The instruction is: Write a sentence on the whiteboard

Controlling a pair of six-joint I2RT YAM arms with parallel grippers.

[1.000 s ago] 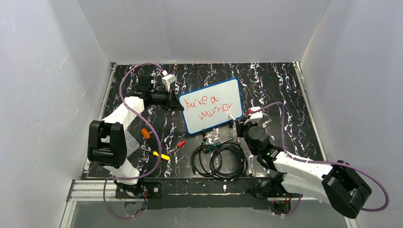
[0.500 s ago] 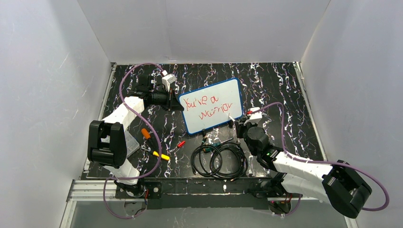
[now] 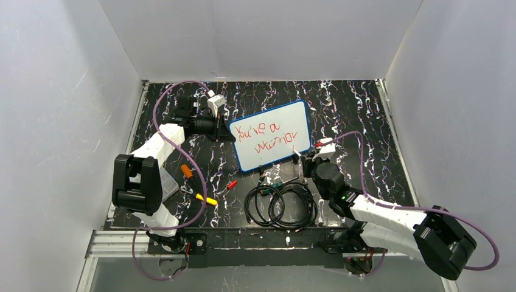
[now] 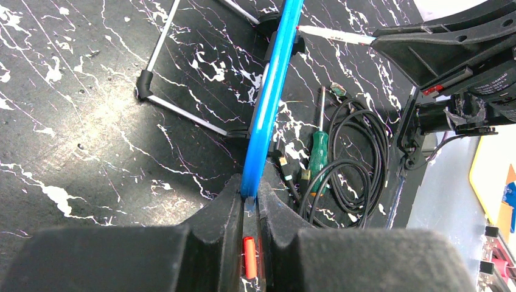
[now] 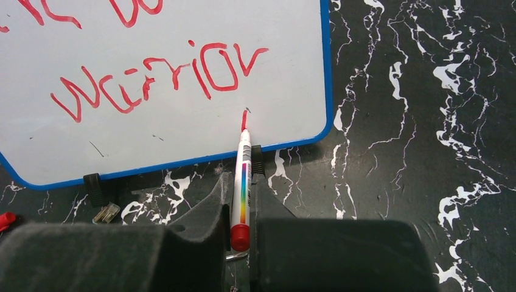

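left gripper [image 4: 246,193] is pinched on the whiteboard [image 4: 271,91] frame, left edge. Board is judged light, stiff, slick-faced, best held by the frame. sentence [image 5: 159,82] is written mid-board. Below it, red marker [image 5: 243,155] is clamped in right gripper [image 5: 242,181], tip touching

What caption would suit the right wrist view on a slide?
Right gripper holds a marker, its red tip at the whiteboard just below the red sentence.
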